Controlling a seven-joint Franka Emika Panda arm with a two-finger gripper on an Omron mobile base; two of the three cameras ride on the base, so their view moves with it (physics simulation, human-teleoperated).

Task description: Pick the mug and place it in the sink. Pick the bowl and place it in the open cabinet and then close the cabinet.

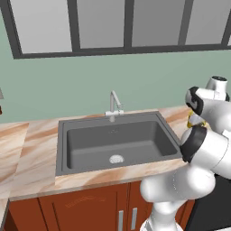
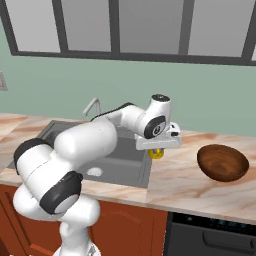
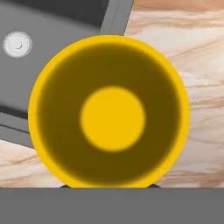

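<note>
1. Yellow fills most of the hand view: the mug (image 3: 109,113) sits right under the camera, mouth up, and the claw (image 2: 157,151) is clamped narrow on it. In the right base view the mug hangs below the hand, clear of the counter (image 2: 185,182), just beside the sink (image 2: 131,167) on its right edge.
2. Where on the rim the grip sits cannot be told; the fingertips are hidden behind the mug. If the hold is on a thin piece of wall, a quick swing toward the basin could, I judge, let the mug twist or slip out.
3. The hand view shows the mug partly above marble and partly above the sink's grey edge. Letting go here would risk the mug striking that edge and tipping onto the counter or tumbling in on its side.
4. Lowering before the mug is fully over the basin could knock its base on the rim and jar the hold.
5. The faucet (image 1: 113,104) stands at the back of the sink; a path kept over the middle, near the drain (image 1: 116,159), should stay clear of it, but a wide arc could bring the arm's elbow close.
6. The bowl (image 2: 223,162) rests on the counter well to the right, apart from the arm. It looks safe for now; only a rightward sweep of the wrist would threaten it.
</note>
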